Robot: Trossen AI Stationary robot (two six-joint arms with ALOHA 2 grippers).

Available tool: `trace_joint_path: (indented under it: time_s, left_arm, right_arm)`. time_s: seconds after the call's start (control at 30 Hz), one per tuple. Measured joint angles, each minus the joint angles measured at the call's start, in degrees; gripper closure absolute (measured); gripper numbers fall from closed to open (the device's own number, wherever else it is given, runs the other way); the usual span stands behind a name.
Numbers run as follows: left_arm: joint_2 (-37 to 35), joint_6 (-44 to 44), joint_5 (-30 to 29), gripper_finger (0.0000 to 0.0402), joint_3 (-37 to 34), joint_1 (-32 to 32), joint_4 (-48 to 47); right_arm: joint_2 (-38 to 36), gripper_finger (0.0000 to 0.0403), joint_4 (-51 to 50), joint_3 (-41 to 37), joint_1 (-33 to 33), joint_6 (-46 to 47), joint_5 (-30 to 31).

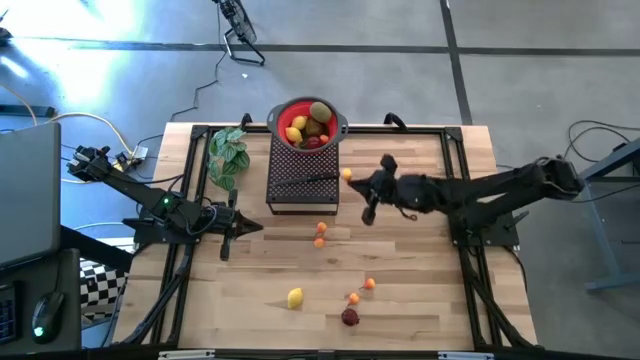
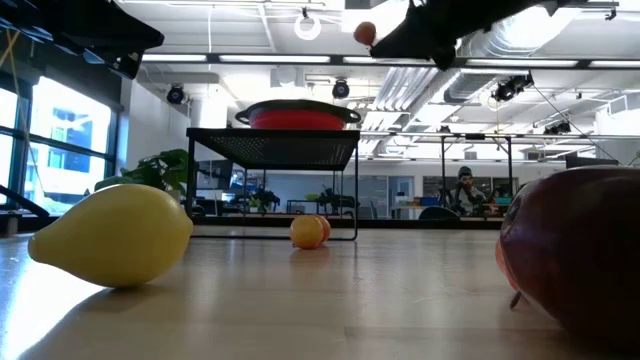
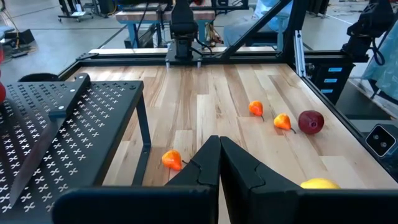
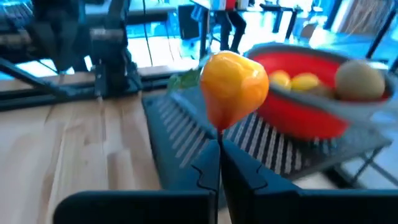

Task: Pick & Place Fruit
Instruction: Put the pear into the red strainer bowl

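Beside the rack's (image 1: pixel 302 180) edge, right fingers (image 4: pixel 219 163) pinch an orange fruit (image 4: pixel 233 87).

Two dark, jointed, cabled arms

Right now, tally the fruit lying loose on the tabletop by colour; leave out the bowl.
Small orange fruits: 4
Yellow lemon: 1
Dark red fruit: 1
Total: 6
Not counted: 1 held orange fruit, up in the right end effector.

No readable text, labels, brands, numbers or signs anywhere in any view.
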Motion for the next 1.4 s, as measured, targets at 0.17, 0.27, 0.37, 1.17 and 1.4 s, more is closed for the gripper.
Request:
trace_joint_path:
  time_s: [0.17, 0.27, 0.37, 1.17, 1.4]
  left_arm:
    - [0.00, -0.01, 0.00, 0.0398, 0.00, 0.00, 0.00]
    - [0.00, 0.00, -0.22, 0.0398, 0.00, 0.00, 0.00]
    - [0.00, -0.02, -1.28, 0.0398, 0.00, 0.00, 0.02]
    - [-0.01, -0.68, -1.59, 0.0398, 0.00, 0.00, 0.13]
    - [-0.01, -0.46, -1.57, 0.0398, 0.00, 0.00, -0.04]
  right_arm:
    - [0.88, 0.0399, -1.71, 5.19, -6.31, -4.07, -6.52]
    - [1.64, 0.0399, -3.77, 8.85, -9.85, -6.59, -10.04]
    - [3.21, 0.0399, -5.47, 12.17, -12.95, -9.02, -12.49]
    - [34.58, 0.0399, -27.66, 49.80, -28.27, -20.36, -25.23]
    - [35.97, 0.0399, -32.62, 49.79, -30.82, -20.30, -26.15]
